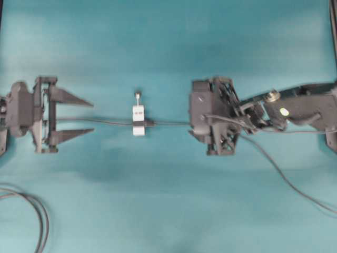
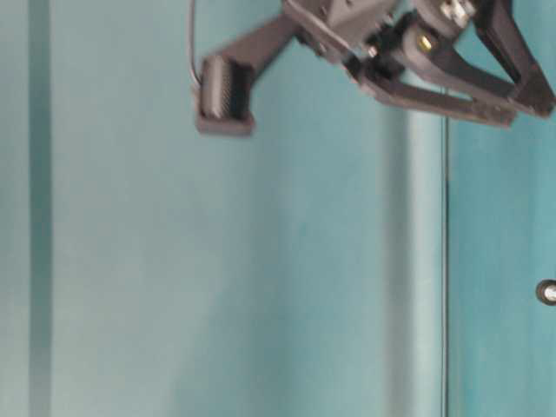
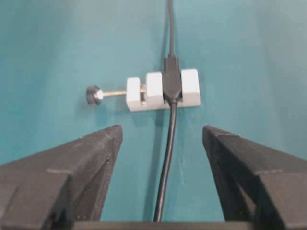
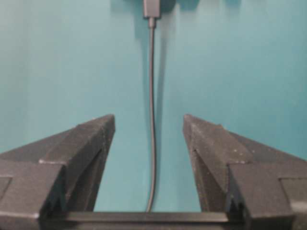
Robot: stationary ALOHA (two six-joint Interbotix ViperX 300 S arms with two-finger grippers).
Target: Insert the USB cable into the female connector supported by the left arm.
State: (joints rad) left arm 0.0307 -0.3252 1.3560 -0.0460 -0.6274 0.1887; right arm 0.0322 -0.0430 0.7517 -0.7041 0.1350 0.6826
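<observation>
USB cable (image 1: 171, 124) lies across plain teal tabletop (image 1: 168, 211)

Overhead cam looks straight down on the teal table (image 1: 168, 211), moderately far, catching both arms with the left claw (image 1: 73, 117) at left and the white female connector (image 1: 138, 120) mid-frame. Table-level cam sits low, close and blurry, seeing only an arm's underside near the top edge. Left wrist cam peers forward between its own fingers (image 3: 81, 158) at the female connector, near; right wrist cam does likewise between its fingers (image 4: 81, 148) along the USB cable (image 4: 152, 120), which also shows in the overhead view.
</observation>
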